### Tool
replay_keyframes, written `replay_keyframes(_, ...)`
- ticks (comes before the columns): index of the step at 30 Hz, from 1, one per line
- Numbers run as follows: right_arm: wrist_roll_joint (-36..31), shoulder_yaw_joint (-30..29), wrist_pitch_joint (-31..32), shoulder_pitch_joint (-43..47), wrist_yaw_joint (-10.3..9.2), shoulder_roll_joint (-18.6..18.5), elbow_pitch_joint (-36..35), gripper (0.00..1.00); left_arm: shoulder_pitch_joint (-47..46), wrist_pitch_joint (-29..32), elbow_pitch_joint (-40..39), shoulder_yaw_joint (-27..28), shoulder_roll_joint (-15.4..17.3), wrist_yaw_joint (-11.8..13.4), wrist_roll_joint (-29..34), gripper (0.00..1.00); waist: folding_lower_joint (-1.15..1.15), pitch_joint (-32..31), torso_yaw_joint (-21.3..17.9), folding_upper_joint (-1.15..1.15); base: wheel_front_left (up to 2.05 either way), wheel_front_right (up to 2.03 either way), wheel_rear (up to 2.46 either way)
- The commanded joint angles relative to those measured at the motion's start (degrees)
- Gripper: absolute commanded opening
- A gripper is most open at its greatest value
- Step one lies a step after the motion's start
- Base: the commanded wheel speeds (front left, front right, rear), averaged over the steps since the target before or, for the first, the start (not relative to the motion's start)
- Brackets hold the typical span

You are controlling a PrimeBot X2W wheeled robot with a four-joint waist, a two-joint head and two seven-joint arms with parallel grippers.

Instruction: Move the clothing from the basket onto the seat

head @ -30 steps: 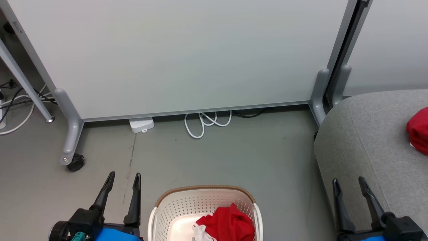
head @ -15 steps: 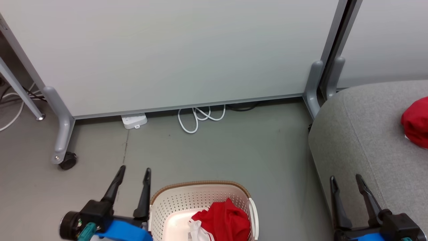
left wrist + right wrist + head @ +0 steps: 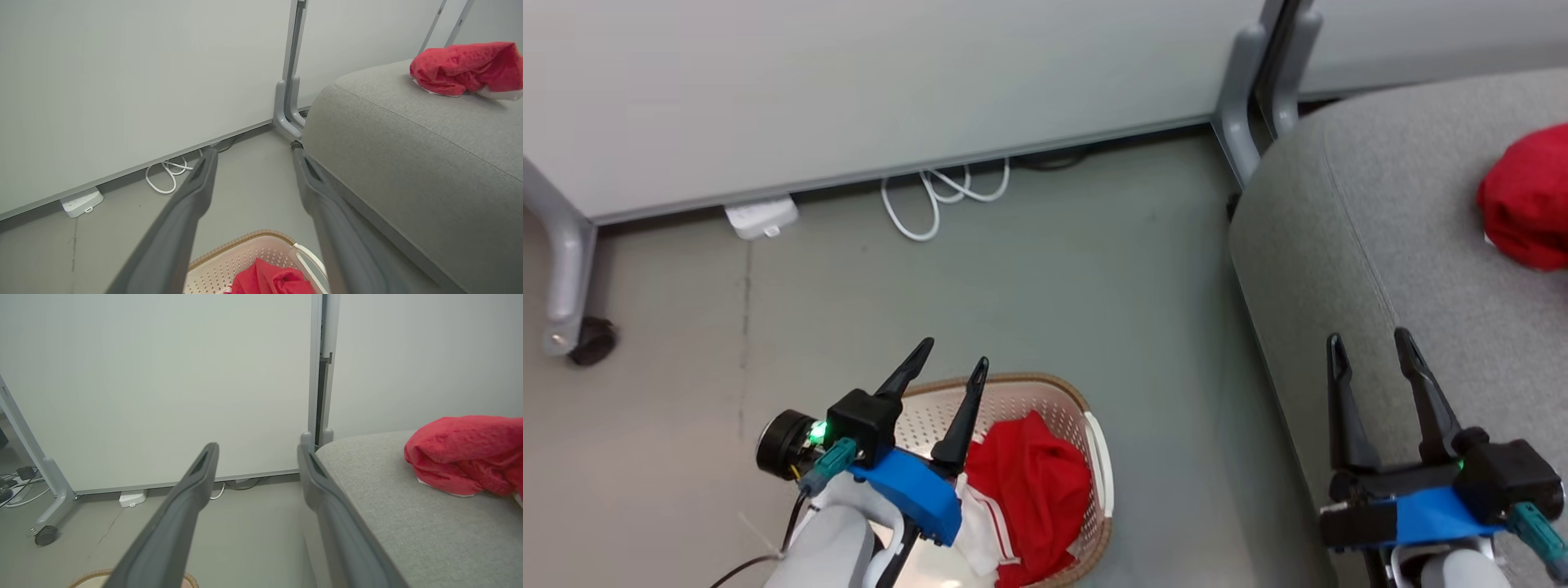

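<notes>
No text, label, brand, number or sign can be read in any view. The power strip [image 3: 760,218] below the partition [image 3: 849,82] is too small to resolve any marking. The basket [image 3: 1098,445], the seat [image 3: 1380,269] and the clothing [image 3: 1033,478] present plain, unprinted surfaces

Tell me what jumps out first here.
The bright red: one red garment lies on the grey seat at right, and more red clothing is heaped in the white basket on the floor. The open left gripper hangs over the basket's rim, the open right gripper over the seat's edge.
</notes>
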Motion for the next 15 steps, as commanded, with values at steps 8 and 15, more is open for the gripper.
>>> replay_keyframes(8,-0.13,1.74,0.0,-7.04,-0.05,0.27,-1.56,1.0,-8.07,-0.17,8.8,-8.08,2.69,-0.18,-3.06,1.0,-0.01,10.68,-6.88,0.0,0.0,0.0,0.0)
replay_keyframes(15,0.89,2.74,-0.01,-11.28,-0.06,0.3,-2.88,1.0,-14.34,-0.18,16.03,-14.72,4.13,-0.12,-5.48,1.0,-0.01,17.49,-8.96,0.0,0.0,0.0,0.0)
